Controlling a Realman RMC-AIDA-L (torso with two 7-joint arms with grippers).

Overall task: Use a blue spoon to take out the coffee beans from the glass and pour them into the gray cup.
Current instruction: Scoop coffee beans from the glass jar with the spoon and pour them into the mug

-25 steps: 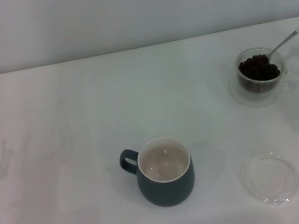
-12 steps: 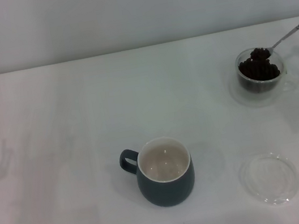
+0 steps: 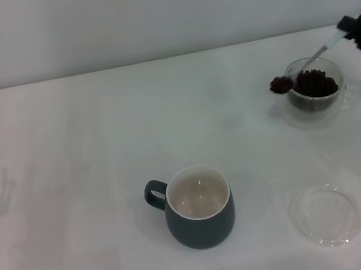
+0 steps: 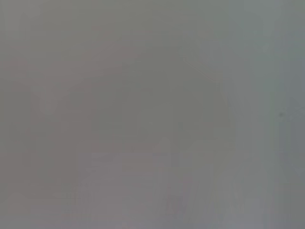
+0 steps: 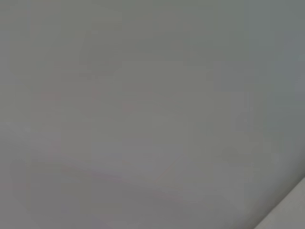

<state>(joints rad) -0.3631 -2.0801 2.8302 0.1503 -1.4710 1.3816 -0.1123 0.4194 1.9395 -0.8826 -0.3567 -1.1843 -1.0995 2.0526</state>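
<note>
At the far right of the head view my right gripper (image 3: 350,29) is shut on the pale handle of the blue spoon (image 3: 307,64). The spoon's bowl hangs just left of the glass (image 3: 315,90), above the table, loaded with a small heap of coffee beans (image 3: 281,83). More dark beans fill the glass. The gray cup (image 3: 199,206) stands near the front centre, cream inside, empty, handle to the left. My left gripper is out of view. Both wrist views show only blank grey surface.
A flat clear round dish (image 3: 325,214) lies at the front right, right of the gray cup. The white table (image 3: 67,161) runs back to a pale wall.
The spoon has lifted out of the glass with a load of beans and moved left past the rim. My right gripper has come further into view from the right edge.
</note>
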